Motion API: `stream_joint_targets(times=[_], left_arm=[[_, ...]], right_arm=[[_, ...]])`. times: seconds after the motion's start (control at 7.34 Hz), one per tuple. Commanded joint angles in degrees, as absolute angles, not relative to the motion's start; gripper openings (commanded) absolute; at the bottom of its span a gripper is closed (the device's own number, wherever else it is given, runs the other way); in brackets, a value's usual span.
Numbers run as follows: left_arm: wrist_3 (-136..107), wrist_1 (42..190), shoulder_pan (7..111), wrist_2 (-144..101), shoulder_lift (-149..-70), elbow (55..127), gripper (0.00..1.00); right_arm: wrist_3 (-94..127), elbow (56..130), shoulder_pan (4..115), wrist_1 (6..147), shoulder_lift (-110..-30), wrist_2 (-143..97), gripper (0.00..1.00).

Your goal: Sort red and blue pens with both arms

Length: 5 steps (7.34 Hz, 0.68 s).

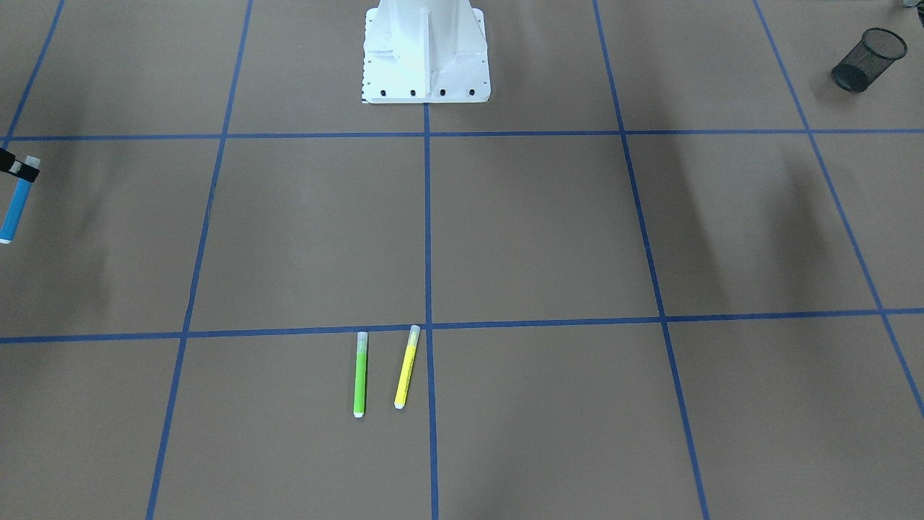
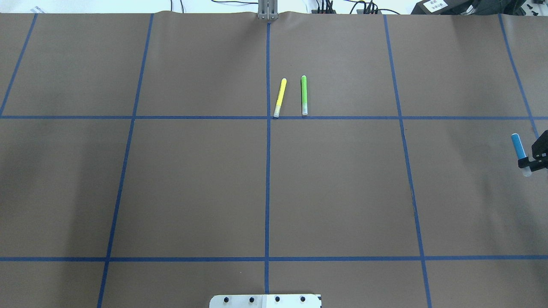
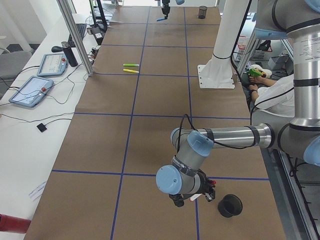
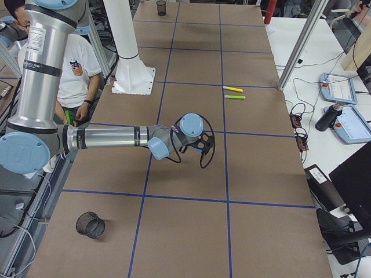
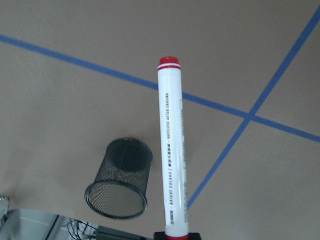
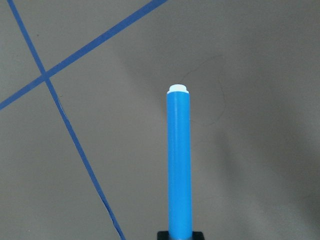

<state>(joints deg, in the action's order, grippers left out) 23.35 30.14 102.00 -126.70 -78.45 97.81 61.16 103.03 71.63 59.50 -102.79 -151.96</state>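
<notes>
Counter: a long surface under brown paper [image 2: 192,184], cut into large squares by blue tape [image 2: 267,184].
Room: a white pedestal [image 1: 426,50] stands at the middle of the robot's edge, and a person [image 4: 75,69] sits behind it. A white bench [image 3: 20,125] runs along the opposite edge, carrying two pendants [image 3: 31,91] and cables. Metal posts [image 3: 75,35] rise at that border.
Left claw [image 5: 176,235]: closed on the red pen [image 5: 171,150] at its capped end, so the white barrel points away from the wrist. It hangs over the paper near the counter's left end.
Left cup [image 5: 120,178]: black mesh, standing upright just beside the red pen's line, with its mouth towards the wrist camera.
Right claw [image 2: 527,163]: gripping the blue pen [image 2: 518,147] near its translucent cap. The white tip points outward, over the paper by a tape crossing.
Right cup [image 4: 90,225]: black mesh, standing upright near the counter's right end, well apart from the right arm [image 4: 110,138].
Edges: the right claw sits at the overhead view's right border. The left arm [image 3: 225,136] reaches out level from the robot's side.
Open room: the green pen [image 2: 304,95] and yellow pen [image 2: 280,97] lie side by side beyond the middle tape line, their caps at the cross line, well apart from both claws. Wide brown paper separates them from the pedestal.
</notes>
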Motion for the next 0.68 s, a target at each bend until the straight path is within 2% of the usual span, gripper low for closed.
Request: stream_joint_targets(times=[0.0,0.54], left_arm=[[23.73,26.2,102.74,-126.74,-73.33,98.17,0.0],[26.45,23.81,102.74,-126.56,-71.54,94.94,0.0]], right_arm=[[61.17,102.83,71.63,59.41,-104.32,-152.49,0.0],[61.17,102.92,71.63,59.24,-104.5,-152.32,0.0]])
